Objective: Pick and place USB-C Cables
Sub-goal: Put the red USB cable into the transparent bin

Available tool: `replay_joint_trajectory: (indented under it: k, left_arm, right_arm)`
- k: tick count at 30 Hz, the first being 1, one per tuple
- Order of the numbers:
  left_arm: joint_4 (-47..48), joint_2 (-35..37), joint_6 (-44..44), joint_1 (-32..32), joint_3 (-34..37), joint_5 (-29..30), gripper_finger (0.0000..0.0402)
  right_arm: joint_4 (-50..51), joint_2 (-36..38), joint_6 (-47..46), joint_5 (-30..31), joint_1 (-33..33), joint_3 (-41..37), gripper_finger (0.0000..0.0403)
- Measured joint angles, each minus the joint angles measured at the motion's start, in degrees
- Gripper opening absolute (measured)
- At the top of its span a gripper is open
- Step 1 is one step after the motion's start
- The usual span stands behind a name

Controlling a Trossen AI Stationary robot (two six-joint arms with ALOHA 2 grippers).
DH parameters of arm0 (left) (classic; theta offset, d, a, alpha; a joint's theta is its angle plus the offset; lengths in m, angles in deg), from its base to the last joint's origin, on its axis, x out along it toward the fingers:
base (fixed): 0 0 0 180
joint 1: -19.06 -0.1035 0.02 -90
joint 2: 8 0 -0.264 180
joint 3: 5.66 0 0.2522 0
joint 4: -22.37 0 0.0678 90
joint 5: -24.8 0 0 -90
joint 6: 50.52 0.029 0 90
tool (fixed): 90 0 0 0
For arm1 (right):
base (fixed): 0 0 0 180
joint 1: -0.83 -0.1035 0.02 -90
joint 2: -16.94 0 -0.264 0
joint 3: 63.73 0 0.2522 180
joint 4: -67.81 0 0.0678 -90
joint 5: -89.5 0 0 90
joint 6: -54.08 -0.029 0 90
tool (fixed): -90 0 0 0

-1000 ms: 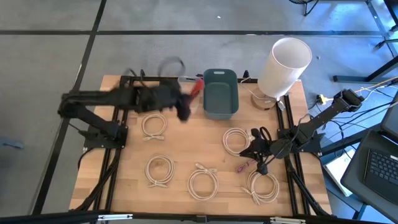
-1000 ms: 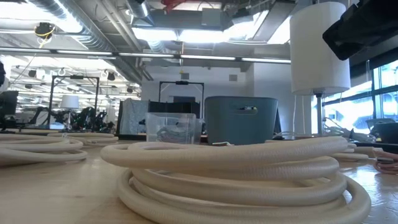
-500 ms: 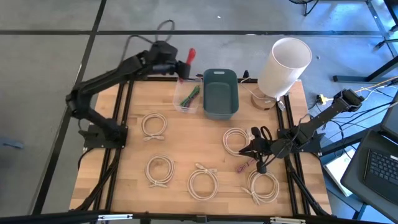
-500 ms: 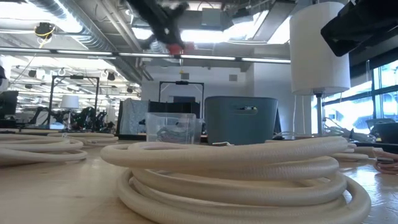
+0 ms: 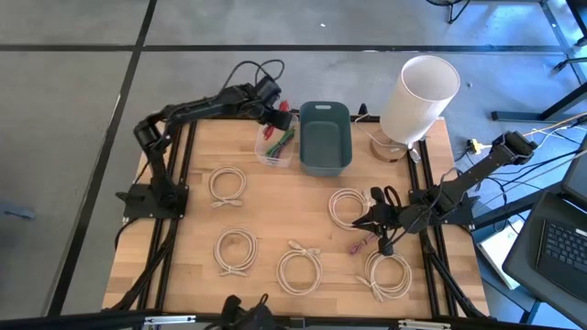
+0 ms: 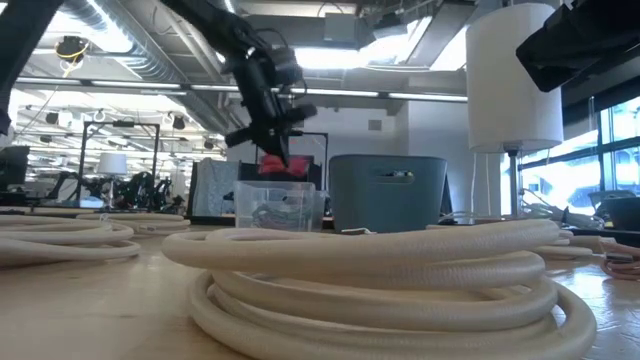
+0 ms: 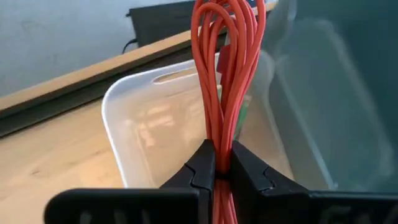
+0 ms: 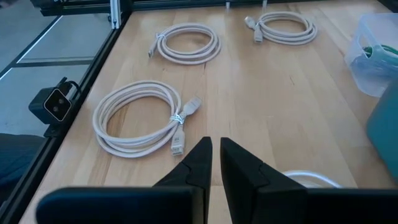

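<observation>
My left gripper (image 5: 278, 115) is shut on a red cable bundle (image 7: 227, 74) and holds it just above a clear plastic tub (image 5: 276, 145) at the table's back. In the low view the red bundle (image 6: 272, 163) hangs over the tub's (image 6: 278, 205) rim. A green bundle (image 5: 283, 138) lies in the tub. Several cream-white coils lie on the table, such as one (image 5: 227, 183) at the left, one (image 5: 300, 269) at the front and one (image 5: 347, 206) next to my right gripper (image 5: 367, 224). My right gripper (image 8: 214, 155) is shut and empty. A purple-pink bundle (image 5: 358, 246) lies near it.
A teal bin (image 5: 326, 137) stands right of the clear tub. A tall white cylinder (image 5: 418, 87) on a wooden base stands at the back right. A large cream coil (image 6: 380, 280) fills the front of the low view. Black frame rails run along both table sides.
My left arm swung the red bundle to the back, past the table's rear edge, then brought it down over the clear tub. The right arm has not moved.
</observation>
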Motion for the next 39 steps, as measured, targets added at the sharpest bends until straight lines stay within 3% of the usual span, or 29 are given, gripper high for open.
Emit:
replay_joint_trajectory:
  k: [32,39]
  left_arm:
    - [1.29,-14.74,-1.07,0.74,-0.29,-2.64,0.0018]
    - [-0.46,-14.80,-0.37,0.81,-0.22,-2.27,0.0060]
  right_arm:
    - [1.27,0.00,-0.42,0.00,0.02,-0.01,0.0037]
    - [1.30,0.00,-0.36,0.00,0.01,-0.01,0.0037]
